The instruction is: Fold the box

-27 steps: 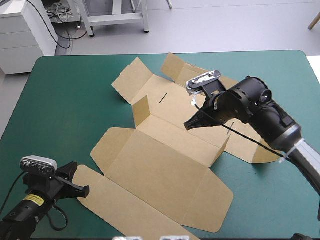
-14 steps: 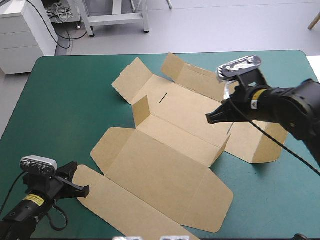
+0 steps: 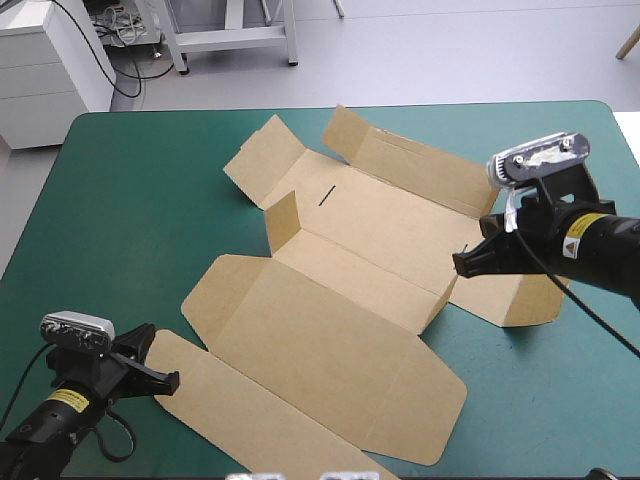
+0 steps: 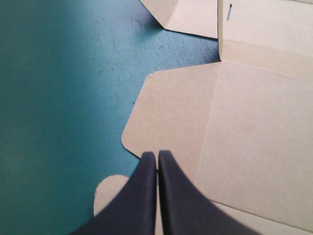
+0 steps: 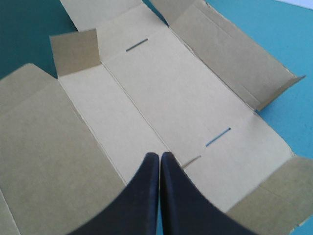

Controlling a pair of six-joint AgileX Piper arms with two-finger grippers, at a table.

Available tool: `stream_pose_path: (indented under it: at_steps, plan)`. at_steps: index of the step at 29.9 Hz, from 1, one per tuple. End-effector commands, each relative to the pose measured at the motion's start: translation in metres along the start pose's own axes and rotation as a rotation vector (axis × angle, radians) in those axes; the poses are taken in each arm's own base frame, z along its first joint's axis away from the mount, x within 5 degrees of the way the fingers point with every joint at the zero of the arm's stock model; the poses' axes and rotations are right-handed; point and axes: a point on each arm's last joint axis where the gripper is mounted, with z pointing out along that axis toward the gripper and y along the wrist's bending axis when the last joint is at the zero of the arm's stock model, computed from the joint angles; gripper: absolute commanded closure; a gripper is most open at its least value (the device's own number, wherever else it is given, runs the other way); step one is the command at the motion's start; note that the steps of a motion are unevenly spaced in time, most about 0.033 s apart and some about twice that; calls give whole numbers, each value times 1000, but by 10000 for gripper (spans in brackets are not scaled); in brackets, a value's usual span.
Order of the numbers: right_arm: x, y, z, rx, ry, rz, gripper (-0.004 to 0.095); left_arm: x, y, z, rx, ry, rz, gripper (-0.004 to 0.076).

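Pulling back toward the table's right edge, the right gripper (image 3: 460, 266) has left the middle of the base panel, where it hovered earlier, and now hangs over that panel's right-hand end. Its black fingers are pressed together into one point, with nothing between them. The box (image 3: 330, 330) lies opened out across the middle of the teal-green table (image 3: 150, 200), looking just as it did before: mostly flat, with only the far long wall and two small end flaps half raised. That pass seems to have tucked nothing, so the folding has barely begun. The left gripper (image 3: 172, 378) has not moved; its fingers are together too, at the near-left flap. The board shows no print. Each arm carries a yellow label (image 3: 578, 222), probably a warning mark, with writing too small to read.
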Motion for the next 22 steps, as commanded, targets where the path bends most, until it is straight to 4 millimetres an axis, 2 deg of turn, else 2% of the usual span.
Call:
stream_pose_path:
  at_steps: [1,9,22]
  plan:
    - [11,-5,-2,34,-33,-2,910,-14,0,-3,0,-72,-16,731]
    - [26,-5,0,25,-7,50,910,-12,-1,-3,4,-57,-15,731]
    - [23,-4,12,39,26,70,910,-12,-1,-3,5,-52,-15,731]
